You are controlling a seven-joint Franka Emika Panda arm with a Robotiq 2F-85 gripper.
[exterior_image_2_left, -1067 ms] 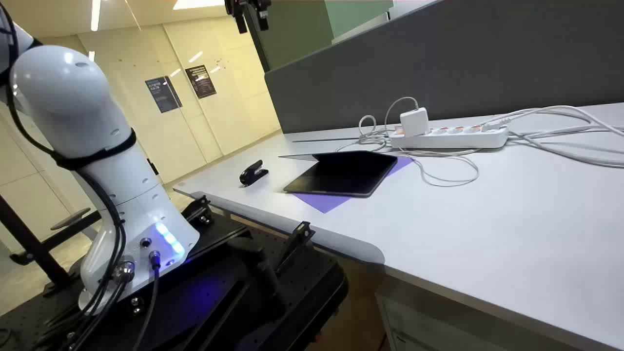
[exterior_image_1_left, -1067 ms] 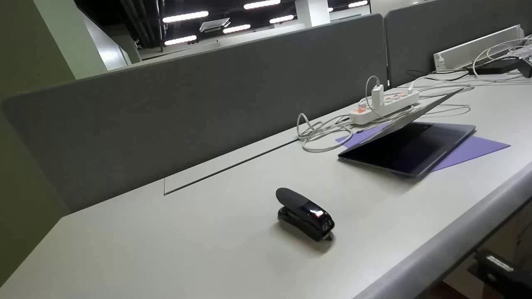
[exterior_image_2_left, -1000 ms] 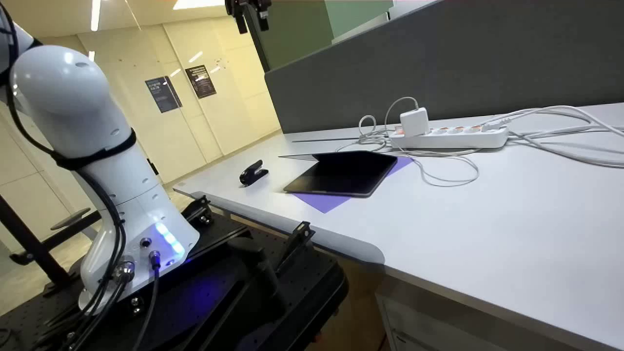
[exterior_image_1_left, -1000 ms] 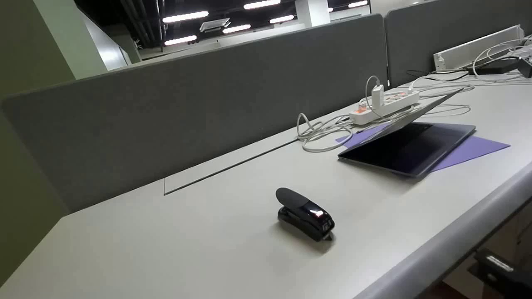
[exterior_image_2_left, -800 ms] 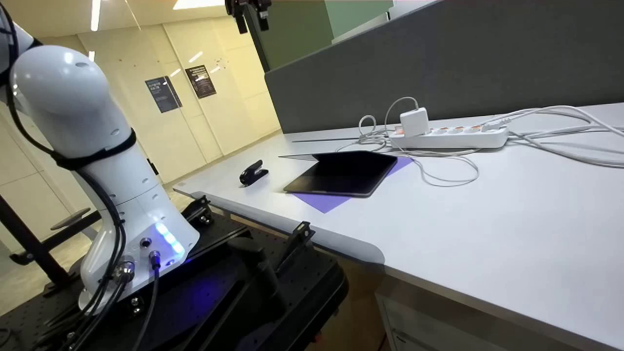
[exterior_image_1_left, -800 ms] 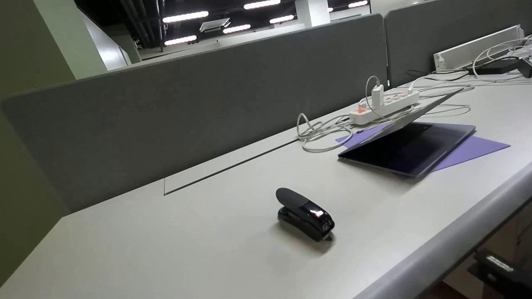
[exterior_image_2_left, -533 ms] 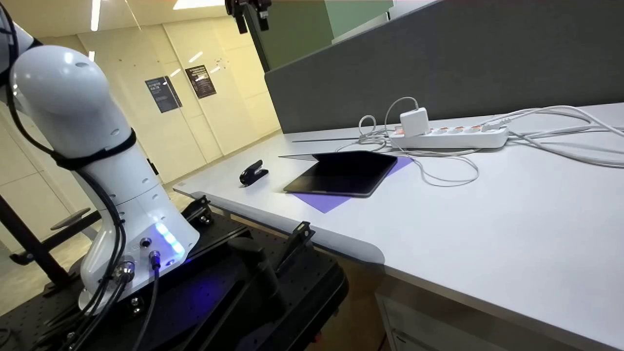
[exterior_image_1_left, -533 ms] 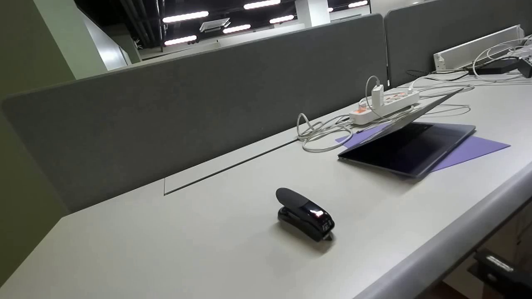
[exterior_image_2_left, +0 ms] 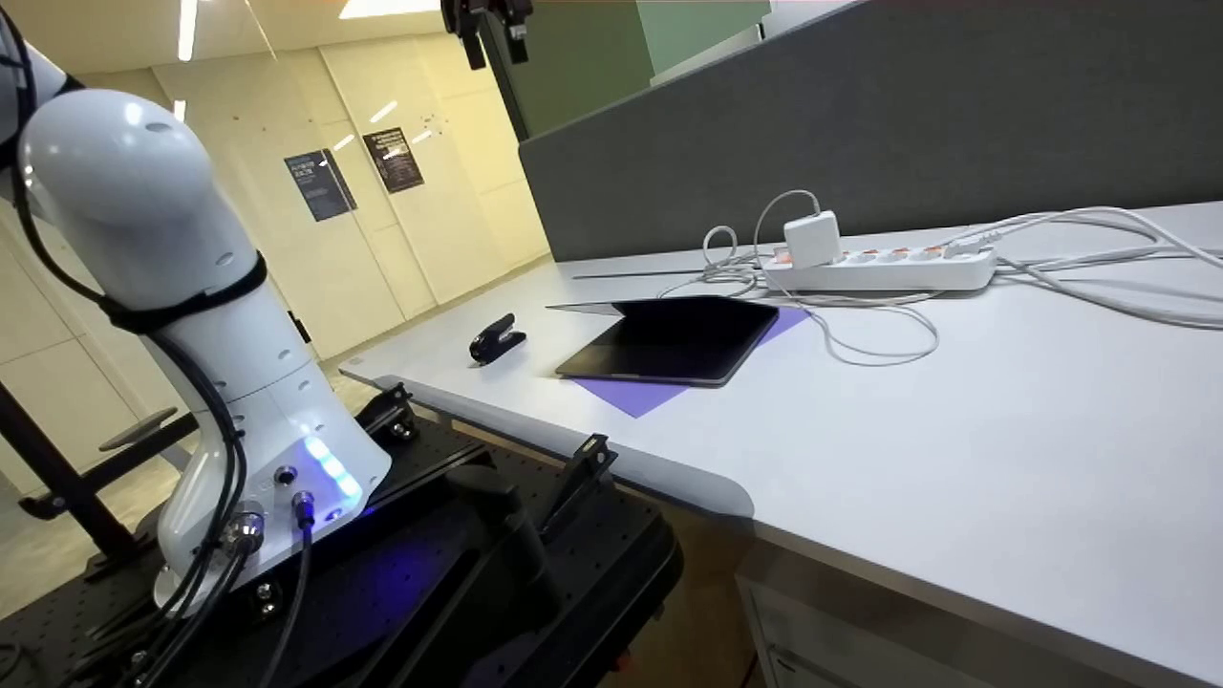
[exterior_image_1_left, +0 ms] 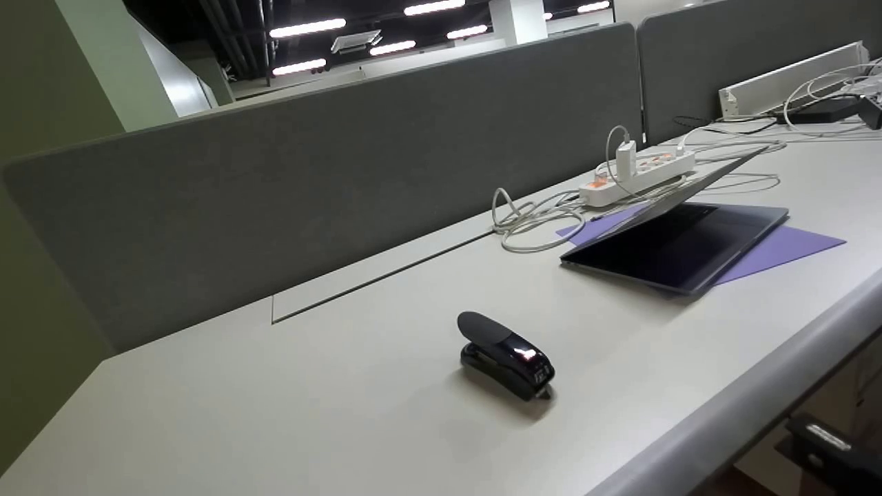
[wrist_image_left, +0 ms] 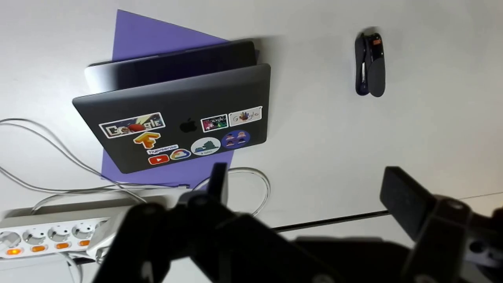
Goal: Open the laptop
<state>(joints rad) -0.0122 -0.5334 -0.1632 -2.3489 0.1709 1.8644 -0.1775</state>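
Observation:
The dark grey laptop shows in both exterior views [exterior_image_1_left: 734,234] [exterior_image_2_left: 659,358], lying on a purple sheet. Its lid stands partly raised at a shallow angle over the dark base. In the wrist view the lid [wrist_image_left: 173,98] shows its stickered back, with a strip of the base beyond its free edge. The hinge side faces the power strip; most of the keyboard and screen is hidden or in shadow. My gripper [exterior_image_2_left: 497,55] hangs high above the desk, well apart from the laptop. In the wrist view the gripper [wrist_image_left: 304,177] is open with nothing between its fingers.
A black stapler [exterior_image_1_left: 506,358] lies beside the laptop, also seen in the wrist view [wrist_image_left: 370,65]. A white power strip [exterior_image_2_left: 889,272] with a plug and loose cables [exterior_image_1_left: 537,224] lies behind the laptop. A grey partition [exterior_image_1_left: 358,179] borders the desk. The purple sheet [exterior_image_2_left: 635,394] sticks out underneath.
My gripper has come down very slightly in an exterior view. The laptop, stapler and cables have not moved.

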